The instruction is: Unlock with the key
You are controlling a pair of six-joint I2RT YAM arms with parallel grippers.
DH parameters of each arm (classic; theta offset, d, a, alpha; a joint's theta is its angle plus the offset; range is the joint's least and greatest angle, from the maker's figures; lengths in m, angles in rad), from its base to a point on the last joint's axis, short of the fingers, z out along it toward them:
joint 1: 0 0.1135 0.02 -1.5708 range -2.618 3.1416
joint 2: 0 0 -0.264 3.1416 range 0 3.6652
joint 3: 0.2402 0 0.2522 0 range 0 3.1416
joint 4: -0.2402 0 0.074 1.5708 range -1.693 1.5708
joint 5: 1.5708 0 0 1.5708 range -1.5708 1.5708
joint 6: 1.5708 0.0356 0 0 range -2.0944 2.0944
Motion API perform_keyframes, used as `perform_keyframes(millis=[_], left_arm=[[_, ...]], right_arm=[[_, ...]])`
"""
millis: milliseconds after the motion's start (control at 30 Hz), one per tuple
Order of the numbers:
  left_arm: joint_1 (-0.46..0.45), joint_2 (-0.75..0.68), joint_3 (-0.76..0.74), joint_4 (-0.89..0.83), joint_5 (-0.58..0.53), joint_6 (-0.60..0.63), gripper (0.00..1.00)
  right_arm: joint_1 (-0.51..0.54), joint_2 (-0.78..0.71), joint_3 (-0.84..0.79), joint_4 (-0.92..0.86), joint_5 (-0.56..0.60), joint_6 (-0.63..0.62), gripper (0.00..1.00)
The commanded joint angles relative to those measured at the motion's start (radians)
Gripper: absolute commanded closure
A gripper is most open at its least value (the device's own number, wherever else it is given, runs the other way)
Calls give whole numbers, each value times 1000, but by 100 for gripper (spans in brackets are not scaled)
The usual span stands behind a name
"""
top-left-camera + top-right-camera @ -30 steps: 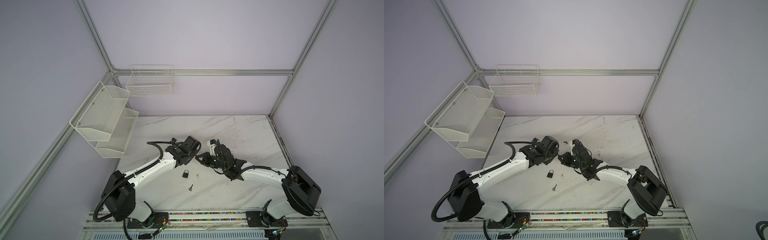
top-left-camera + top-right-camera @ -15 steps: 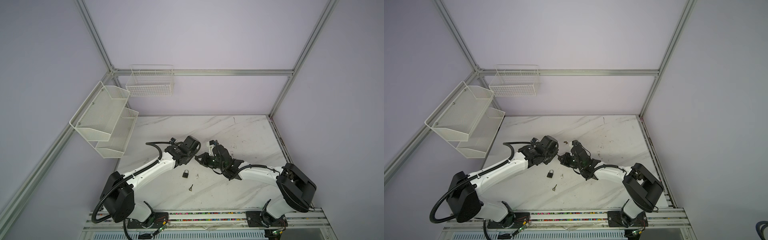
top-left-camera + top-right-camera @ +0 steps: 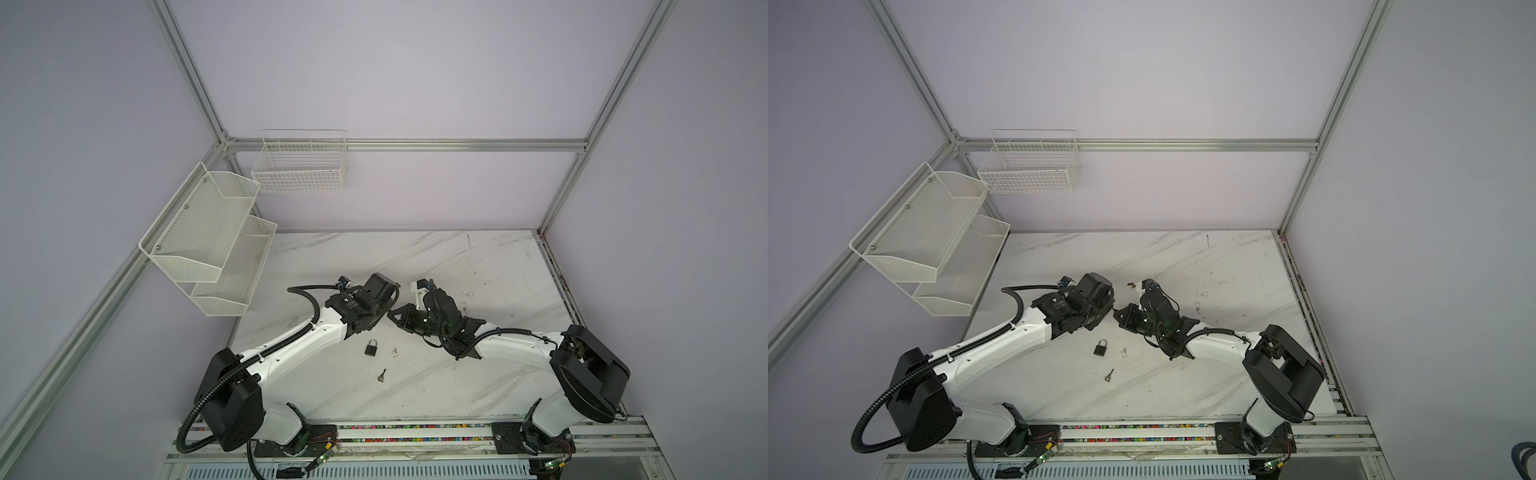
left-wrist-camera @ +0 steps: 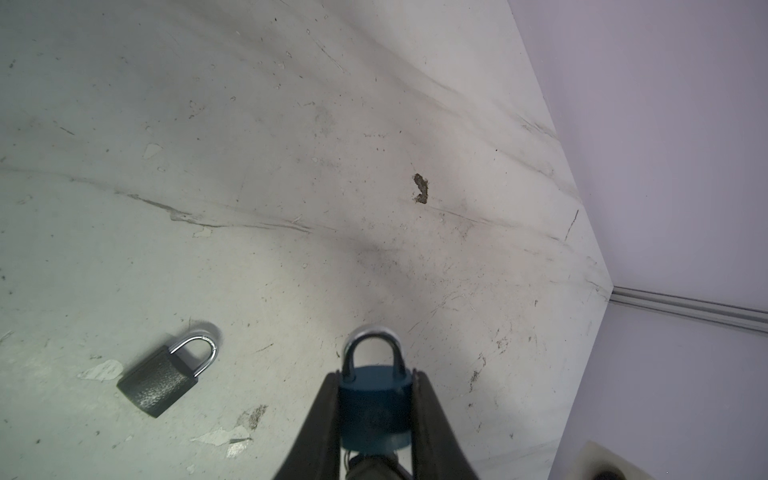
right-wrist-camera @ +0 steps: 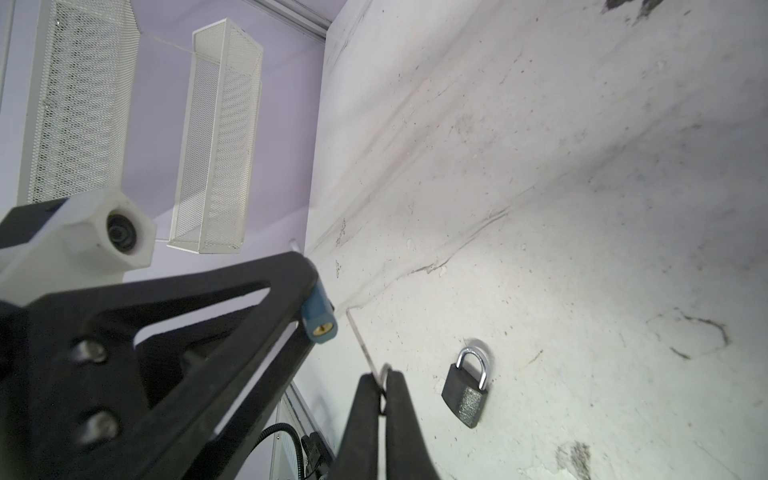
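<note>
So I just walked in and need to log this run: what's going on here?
The left gripper is shut on a blue padlock, held above the table, keyhole toward the other arm. The right gripper pinches a key, its tip near the lock but not yet in the keyhole. A grey padlock and a second key lie loose on the table.

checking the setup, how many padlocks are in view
2. A blue padlock is clamped in the left claw; a grey padlock lies flat on the marble table, between the arms. The arms cover some tabletop, so another could be hidden.
</note>
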Motion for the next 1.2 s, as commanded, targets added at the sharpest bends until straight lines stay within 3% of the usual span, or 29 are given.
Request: perform_keyframes(millis=[0, 1167], left_arm=[[-3, -26, -29, 18, -28, -14, 100], [-3, -7, -8, 18, -38, 2, 100]], right_arm=[[6, 16, 31, 32, 0, 20, 100], [12, -23, 12, 48, -3, 0, 100]])
